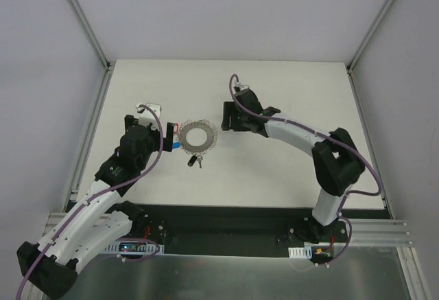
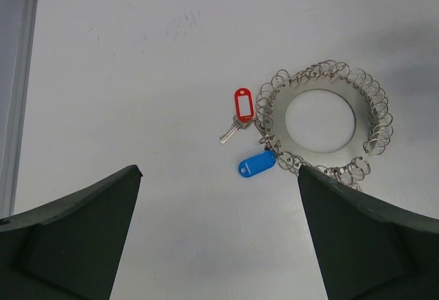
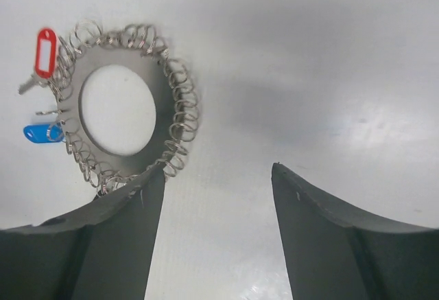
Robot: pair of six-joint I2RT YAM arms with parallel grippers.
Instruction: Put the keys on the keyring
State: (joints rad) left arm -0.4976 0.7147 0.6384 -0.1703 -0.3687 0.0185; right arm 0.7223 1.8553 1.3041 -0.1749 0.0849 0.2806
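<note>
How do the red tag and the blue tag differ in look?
The red tag has a white window and a silver key beside it; the blue tag is plain, with no key in view. In the left wrist view the red tag points up, the blue tag slants. Both hang at the keyring rim.

the keyring (image 2: 274,111) is a flat, dull grey, and its rim carries a repeating pattern of shiny silver wire loops (image 2: 376,118). the red tag (image 2: 243,104) has a white window; the blue tag (image 2: 256,164) is plain. a small silver key (image 2: 228,133) glints pale. the keys (image 1: 195,159) read as black (too small for any finer marking). the counter (image 1: 274,169) is plain white with faint grey scuff marks (image 2: 182,22). the left arm (image 1: 96,211) and right arm (image 1: 291,134) are white with black joints and purple cables (image 1: 378,180). the left pincer (image 2: 218,171) and right pincer (image 3: 218,168) show dark greenish-grey fingers.
</note>
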